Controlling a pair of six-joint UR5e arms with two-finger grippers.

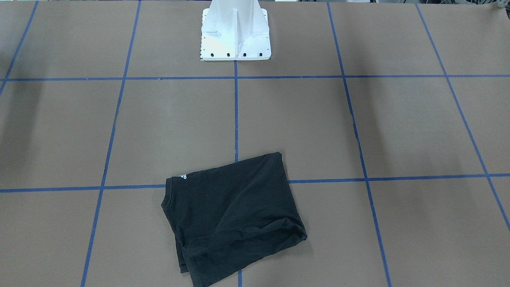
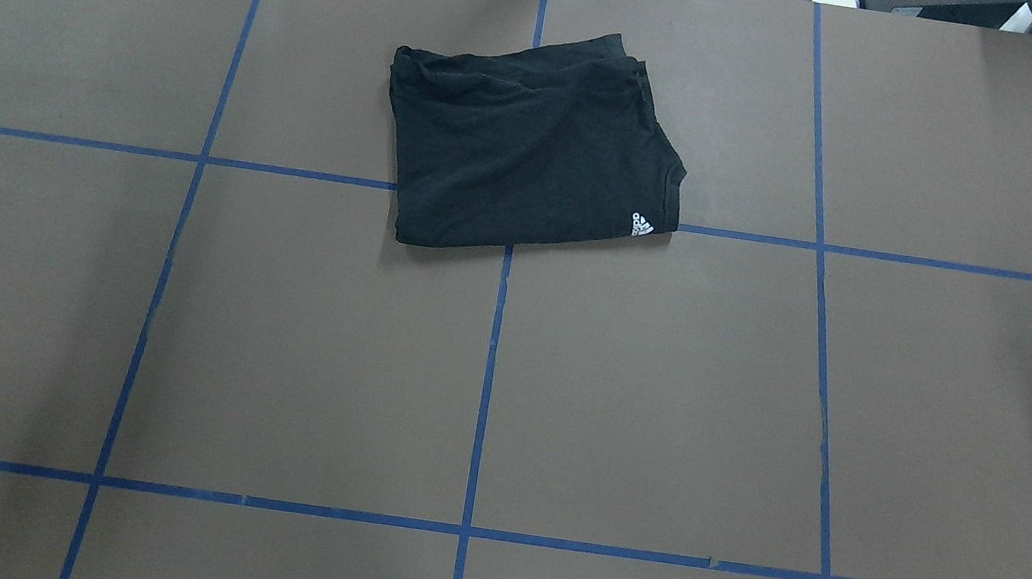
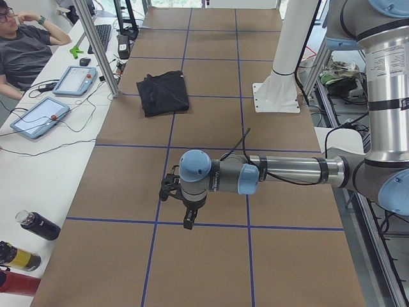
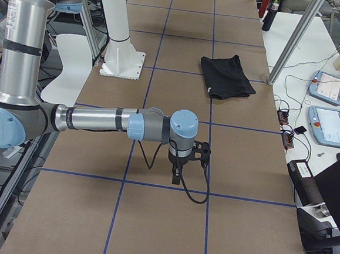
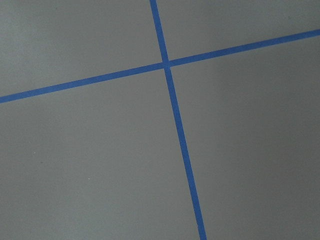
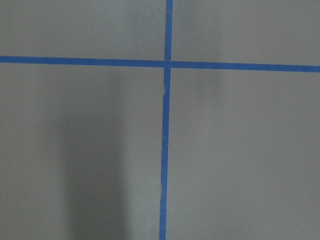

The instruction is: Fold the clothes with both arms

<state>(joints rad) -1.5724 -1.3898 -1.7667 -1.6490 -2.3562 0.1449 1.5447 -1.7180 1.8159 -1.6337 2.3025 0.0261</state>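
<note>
The clothes are one black T-shirt, folded into a rough rectangle on the far middle of the brown table. A small white logo shows at one corner. It also appears in the front view as the T-shirt and in both side views as the T-shirt. My left gripper hangs over bare table well away from it, fingers pointing down; I cannot tell whether it is open or shut. My right gripper hangs likewise, and I cannot tell its state either. Both wrist views show only table and blue tape.
The white base pedestal stands at the robot's side of the table. Blue tape lines grid the surface. A seated person, tablets and bottles are on the side bench, with a metal post near the shirt.
</note>
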